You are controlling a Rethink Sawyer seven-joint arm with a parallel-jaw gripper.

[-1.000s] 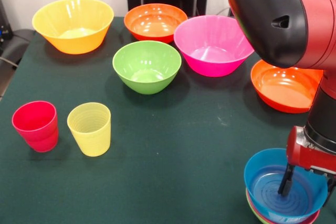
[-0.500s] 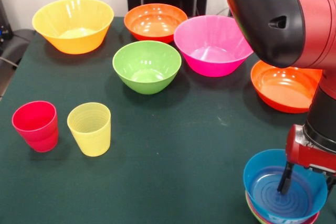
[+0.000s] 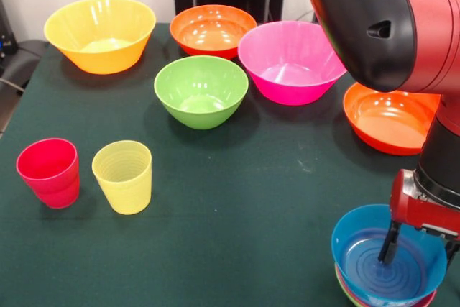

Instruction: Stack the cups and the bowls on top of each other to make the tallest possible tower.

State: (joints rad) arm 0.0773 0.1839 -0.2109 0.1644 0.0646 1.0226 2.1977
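The tower stands at the front right: a blue bowl (image 3: pixel 363 253) nested on top, with a red rim band (image 3: pixel 343 282) and a light-green rim just showing under it. My gripper (image 3: pixel 420 248) hangs over the blue bowl's right side, open. One finger (image 3: pixel 389 244) reaches down inside the bowl and the other is outside its rim at the picture's edge. The red cup (image 3: pixel 49 172) and the yellow cup (image 3: pixel 123 176) stand upright side by side at the front left.
Loose bowls stand across the back: yellow-orange (image 3: pixel 100 34), orange (image 3: pixel 212 30), pink (image 3: pixel 291 62), green (image 3: pixel 201 91), and another orange one (image 3: pixel 384 120) at the right, partly behind my arm (image 3: pixel 381 19). The table's front edge runs close under the tower.
The blue bowl and my gripper have shifted very slightly left. Nothing else has moved.
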